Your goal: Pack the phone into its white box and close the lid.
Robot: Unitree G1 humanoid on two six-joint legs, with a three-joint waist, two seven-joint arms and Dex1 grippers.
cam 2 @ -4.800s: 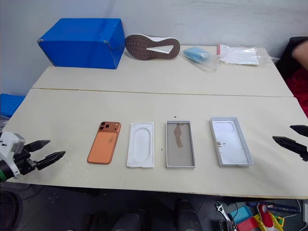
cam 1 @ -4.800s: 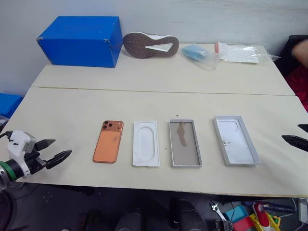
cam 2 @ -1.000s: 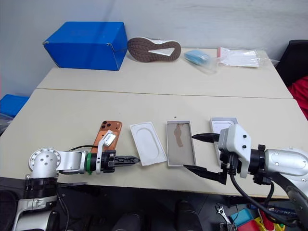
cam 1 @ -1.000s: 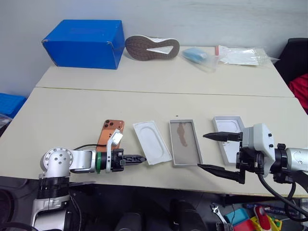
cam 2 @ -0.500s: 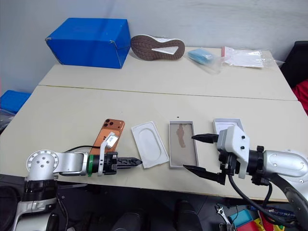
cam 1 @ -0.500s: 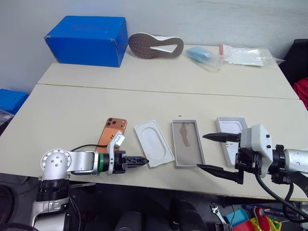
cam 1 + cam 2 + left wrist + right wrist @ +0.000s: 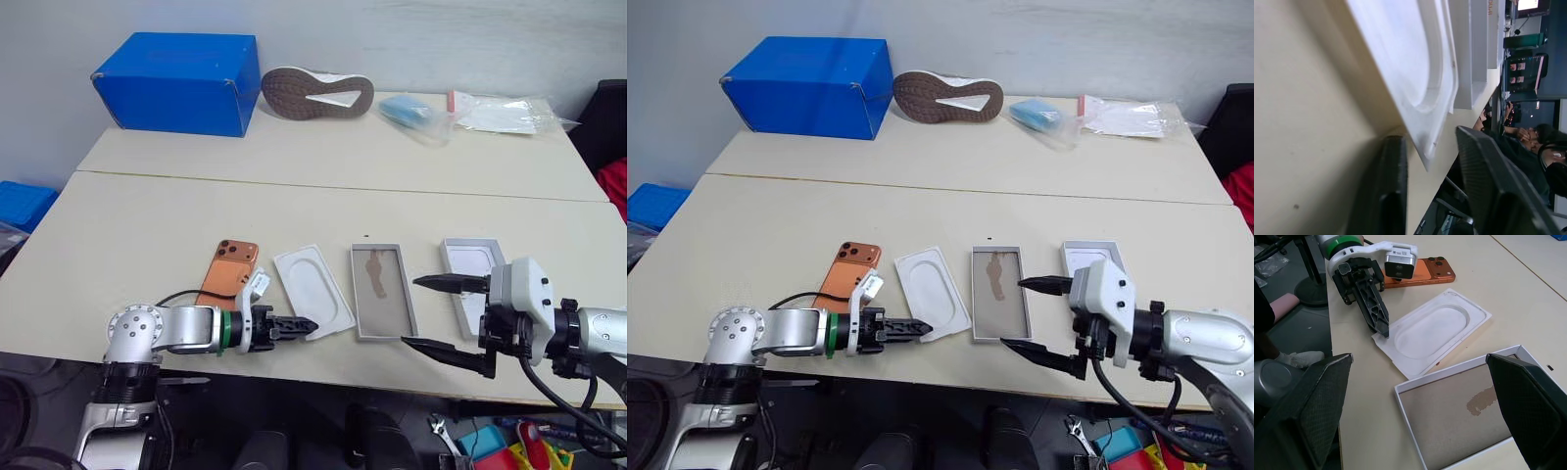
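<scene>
Phone [image 7: 228, 272] lies flat on the surface, untouched, left of the white moulded insert [image 7: 313, 291]. Our left gripper [image 7: 297, 324] has slid right to the insert's near corner, jaws slightly parted astride its edge, gripping nothing we can confirm; earlier it sat nearer the phone. Our right gripper [image 7: 439, 313] still hovers, jaws wide and empty, by the white box [image 7: 383, 291]. Packing hasn't begun.

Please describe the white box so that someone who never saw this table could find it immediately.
On the near table, four flat items lie in a row. The white box is third from the robot's left, after the orange phone and the white moulded insert. Unlike its white neighbours, it has a grey-brown floor with a darker smudge.
</scene>
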